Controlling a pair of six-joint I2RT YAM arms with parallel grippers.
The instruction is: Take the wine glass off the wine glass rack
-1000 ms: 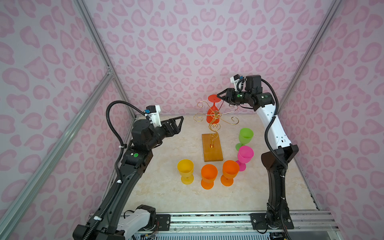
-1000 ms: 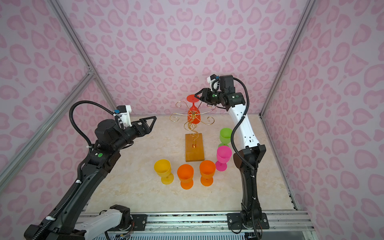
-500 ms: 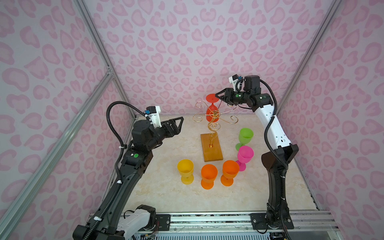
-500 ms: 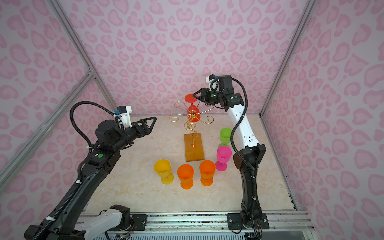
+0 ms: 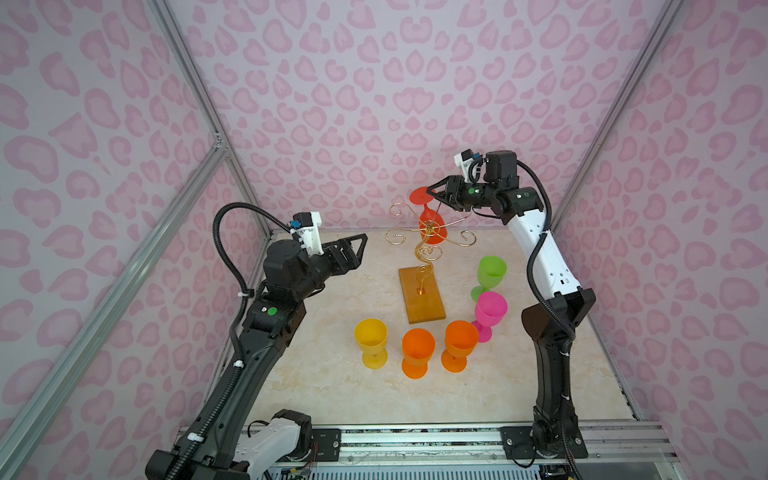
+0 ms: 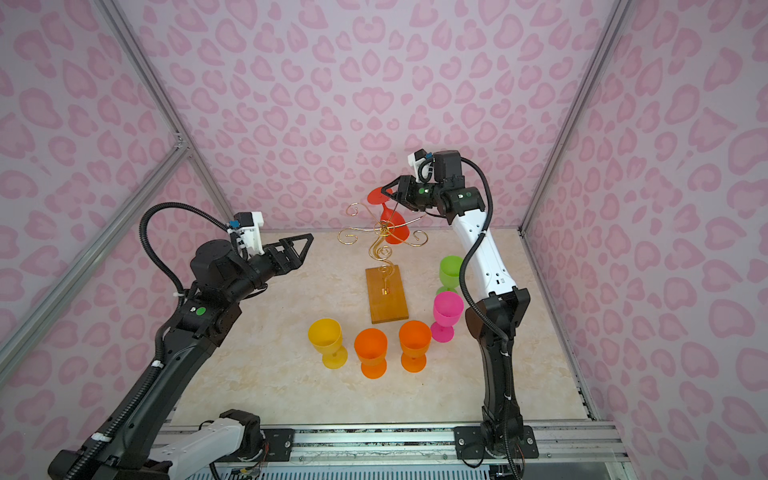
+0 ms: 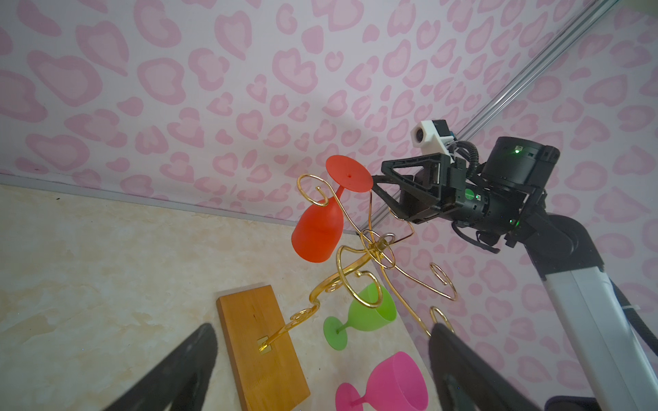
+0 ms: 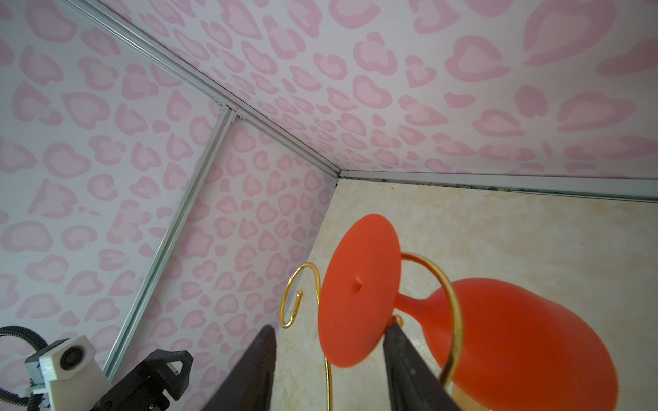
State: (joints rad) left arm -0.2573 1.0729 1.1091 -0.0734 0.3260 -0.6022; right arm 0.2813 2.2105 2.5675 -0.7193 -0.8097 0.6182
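Now your right gripper (image 5: 431,193), jaws apart, straddles the foot of the red glass (image 5: 428,218) hanging on the rack (image 5: 422,299); your left gripper (image 5: 360,245), at its nine o'clock, gapes empty.

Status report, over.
Left gripper open, clear. Right gripper open at red wine glass's foot. Glass hangs tilted on rack; gold wire curls round stem.

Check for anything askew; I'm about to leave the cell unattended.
The red glass hangs upside down on the gold rack, tilted rather than plumb, with the right gripper at its foot. The rack's wooden base has turned askew on the table too.
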